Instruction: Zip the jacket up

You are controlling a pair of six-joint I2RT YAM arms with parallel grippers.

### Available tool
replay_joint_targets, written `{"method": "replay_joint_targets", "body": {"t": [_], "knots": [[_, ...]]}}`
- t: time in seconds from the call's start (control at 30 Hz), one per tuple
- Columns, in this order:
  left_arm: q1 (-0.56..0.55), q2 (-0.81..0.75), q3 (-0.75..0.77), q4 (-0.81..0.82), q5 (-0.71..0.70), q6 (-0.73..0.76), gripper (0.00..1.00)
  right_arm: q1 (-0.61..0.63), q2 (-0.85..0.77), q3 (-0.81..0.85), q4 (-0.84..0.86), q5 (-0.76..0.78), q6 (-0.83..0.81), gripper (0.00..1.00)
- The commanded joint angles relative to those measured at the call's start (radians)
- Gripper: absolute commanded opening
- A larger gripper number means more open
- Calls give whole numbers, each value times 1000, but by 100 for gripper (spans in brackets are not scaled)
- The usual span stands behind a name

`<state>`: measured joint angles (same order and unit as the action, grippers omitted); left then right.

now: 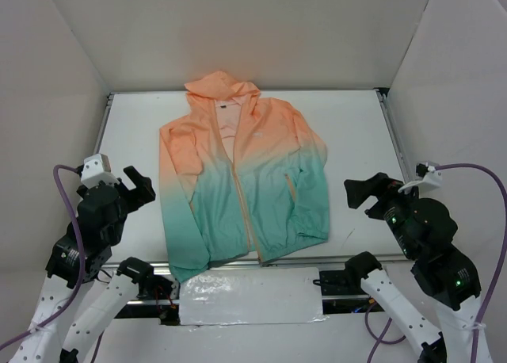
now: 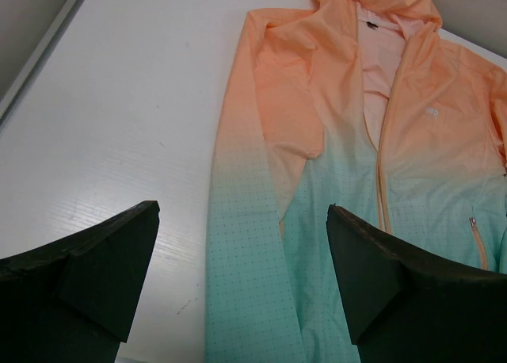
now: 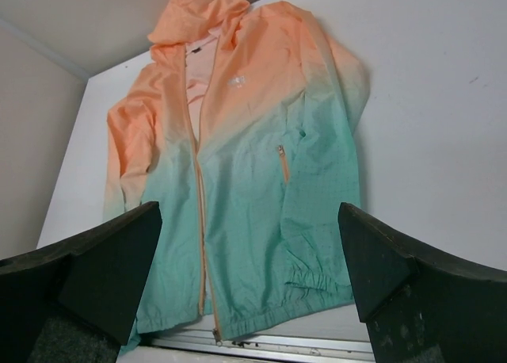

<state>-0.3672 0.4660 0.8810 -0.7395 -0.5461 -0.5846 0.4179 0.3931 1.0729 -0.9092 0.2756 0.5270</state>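
The jacket lies flat on the table, hood at 12 o'clock, hem at 6. Left claw at 9 and right claw at 3 gape wide, empty. Unless the hem is pinned, the thin fabric will likely bunch along the orange zipper.

Bright, even overhead light; jacket sharp, shadows faint; glare on shiny strip.

A white table sits boxed in by pale walls, with metal rails along its left and right edges and a crinkled, glossy sheet at the near edge.
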Motion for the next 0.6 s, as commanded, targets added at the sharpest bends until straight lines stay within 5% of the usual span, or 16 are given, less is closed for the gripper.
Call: {"method": "replay_joint_targets", "body": {"t": [0.0, 0.27, 0.43, 0.5, 0.57], "knots": [[4, 3, 26, 25, -6, -15, 99, -5, 6, 12, 4, 30, -1, 100], [4, 42, 62, 28, 43, -20, 99, -4, -51, -11, 52, -6, -19, 100], [2, 163, 72, 49, 231, -139, 96, -4, -11, -43, 50, -30, 2, 100], [-47, 241, 37, 127, 299, -205, 99, -4, 7, -60, 66, -24, 19, 100], [-252, 340, 23, 170, 203, -265, 99, -5, 50, -65, 64, -26, 25, 100]]}}
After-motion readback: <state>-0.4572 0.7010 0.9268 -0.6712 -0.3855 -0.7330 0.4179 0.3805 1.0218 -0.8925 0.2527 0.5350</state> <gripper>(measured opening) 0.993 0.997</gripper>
